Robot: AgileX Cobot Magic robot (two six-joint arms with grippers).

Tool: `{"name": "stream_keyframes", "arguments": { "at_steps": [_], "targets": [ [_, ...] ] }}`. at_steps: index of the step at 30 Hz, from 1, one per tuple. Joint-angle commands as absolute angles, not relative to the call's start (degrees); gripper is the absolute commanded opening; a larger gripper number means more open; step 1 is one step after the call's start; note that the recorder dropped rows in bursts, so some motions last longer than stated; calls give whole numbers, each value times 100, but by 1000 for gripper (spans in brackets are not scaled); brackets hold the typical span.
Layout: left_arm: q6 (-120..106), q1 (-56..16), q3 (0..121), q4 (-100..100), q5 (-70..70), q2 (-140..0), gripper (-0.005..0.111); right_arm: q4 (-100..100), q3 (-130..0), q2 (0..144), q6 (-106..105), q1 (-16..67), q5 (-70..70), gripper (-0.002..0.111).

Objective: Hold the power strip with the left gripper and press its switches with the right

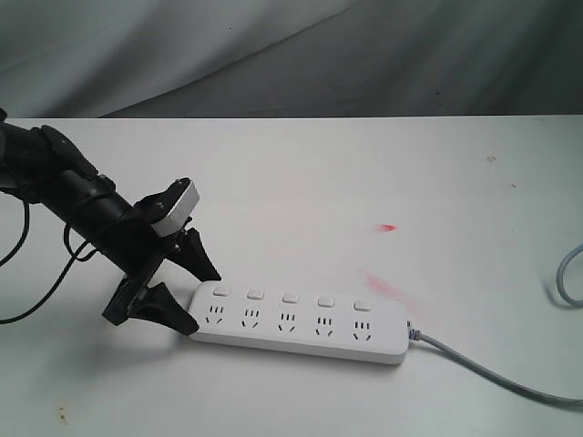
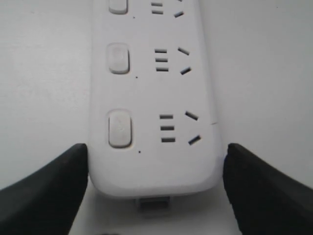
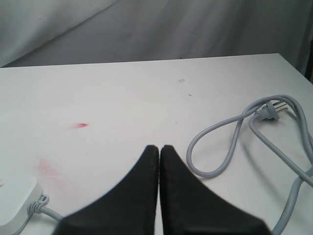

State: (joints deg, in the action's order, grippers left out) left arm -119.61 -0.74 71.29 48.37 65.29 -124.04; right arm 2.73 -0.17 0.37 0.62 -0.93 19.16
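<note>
The white power strip (image 1: 301, 323) lies flat near the table's front, its five sockets in a row and a switch above each (image 1: 289, 298). Its grey cable (image 1: 492, 369) leaves the right end. My left gripper (image 1: 202, 302) is closed on the strip's left end, one black finger on each long side. In the left wrist view the strip's end (image 2: 154, 171) fills the gap between the fingers (image 2: 54, 191), with both touching it, and the nearest switch (image 2: 120, 128) shows. My right gripper (image 3: 159, 147) is shut on nothing, above bare table, and out of the exterior view.
The cable loops over the table (image 3: 230, 142) and ends in a plug (image 3: 270, 111) at the right. Red smears (image 1: 388, 227) mark the white tabletop (image 1: 364, 173). A grey cloth backdrop (image 1: 319, 55) hangs behind the far edge. The strip's cable end (image 3: 14, 196) shows in the right wrist view.
</note>
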Motion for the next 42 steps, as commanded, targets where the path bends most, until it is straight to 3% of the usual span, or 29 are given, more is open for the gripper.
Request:
{"name": "stream_keyframes", "arguments": {
  "at_steps": [1, 33, 36, 42],
  "targets": [
    [-11998, -65, 7159, 4892, 6290, -12405, 49, 206, 0, 0, 46, -135, 1902, 1],
    [-11998, -63, 7159, 4903, 6290, -12405, 49, -388, 0, 0, -61, -135, 1739, 1],
    [-11998, -63, 7159, 4903, 6290, -12405, 49, -315, 0, 0, -61, -135, 905, 1],
    [-11998, -63, 7159, 4903, 6290, -12405, 49, 37, 0, 0, 307, -135, -2569, 1]
  ]
}}
